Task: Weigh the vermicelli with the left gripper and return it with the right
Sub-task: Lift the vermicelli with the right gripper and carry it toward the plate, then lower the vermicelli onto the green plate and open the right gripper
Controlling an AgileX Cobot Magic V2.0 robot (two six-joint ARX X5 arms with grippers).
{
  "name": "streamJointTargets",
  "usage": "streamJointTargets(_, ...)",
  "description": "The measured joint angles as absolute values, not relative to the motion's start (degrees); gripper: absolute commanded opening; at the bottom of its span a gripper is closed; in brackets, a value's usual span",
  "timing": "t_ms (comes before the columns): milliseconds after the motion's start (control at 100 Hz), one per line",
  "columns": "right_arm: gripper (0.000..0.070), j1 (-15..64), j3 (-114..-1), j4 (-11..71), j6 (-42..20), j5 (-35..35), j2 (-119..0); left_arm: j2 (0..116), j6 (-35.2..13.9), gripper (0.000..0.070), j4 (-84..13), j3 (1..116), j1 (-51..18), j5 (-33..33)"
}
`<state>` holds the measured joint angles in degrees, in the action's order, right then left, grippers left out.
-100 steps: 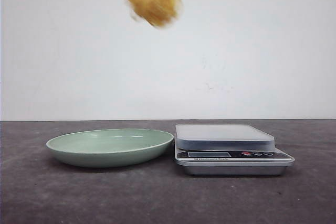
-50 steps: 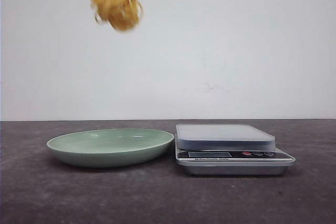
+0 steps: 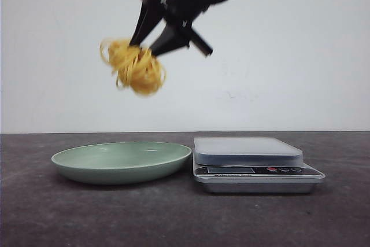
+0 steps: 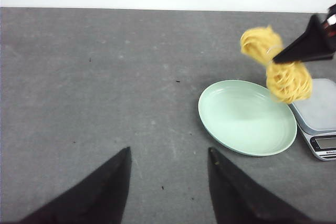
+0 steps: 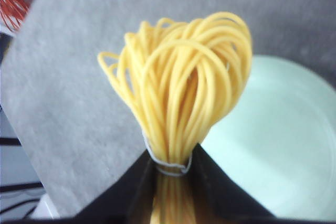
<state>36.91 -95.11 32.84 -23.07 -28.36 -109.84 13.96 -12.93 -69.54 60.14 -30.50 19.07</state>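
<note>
Vermicelli [image 3: 136, 66] hangs in the upper left of the front view, pinched in the right gripper [image 3: 151, 45], whose two black fingers are closed tight on the bundle; it is up in the air above the pale green plate [image 3: 78, 163], clear of it and well apart from the scale [image 3: 254, 165] that sits just beside the plate at centre right. By the look of things the step in hand is the return, so the job is to bring the nest down over the middle of the plate rather than its near rim, lower it until the loose loops touch the dish, and only then part the fingers; letting go from this height would likely make the springy strands bounce or roll toward the scale. The right wrist view shows what the front view cannot: the grip sits on the narrow waist of the bundle, where a thin pale tie [image 5: 169, 166] binds the strands, with the loops fanning out beyond the fingertips and the plate filling the right side of that frame. The left wrist view gives the plan from above, with the bundle in the upper right of its frame, over the plate's far edge next to the scale, a lateral offset the front view hides. The left gripper [image 4: 168, 158] shows at the bottom of that frame, its fingers spread apart and holding nothing, over bare grey table [image 4: 94, 77].
</note>
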Motion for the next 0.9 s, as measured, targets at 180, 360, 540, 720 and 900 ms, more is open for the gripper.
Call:
streamJointTargets(180, 0.0000, 36.91, -95.13, 33.67, -23.29, -28.67, -114.48, 13.96, -12.93, 0.0273, -69.89, 60.14, -30.50, 19.07)
streamJointTargets(360, 0.0000, 36.84, -95.13, 33.76, -23.42, -28.97, -118.28, 13.96, -12.93, 0.0273, -70.08, 60.14, -30.50, 19.09)
streamJointTargets(540, 0.0000, 37.23, -95.13, 32.38, -23.42, -29.10, -119.00, 13.96, -12.93, 0.0273, -70.08, 60.14, -30.50, 19.11)
streamJointTargets(720, 0.0000, 37.43, -95.15, 32.10, -24.16, -29.21, -119.00, 13.96, -12.93, 0.0273, -70.08, 60.14, -30.50, 19.11)
streamJointTargets(900, 0.0000, 37.52, -95.15, 32.03, -27.49, -26.96, -119.00, 13.96, -12.93, 0.0273, -70.08, 60.14, -30.50, 19.11)
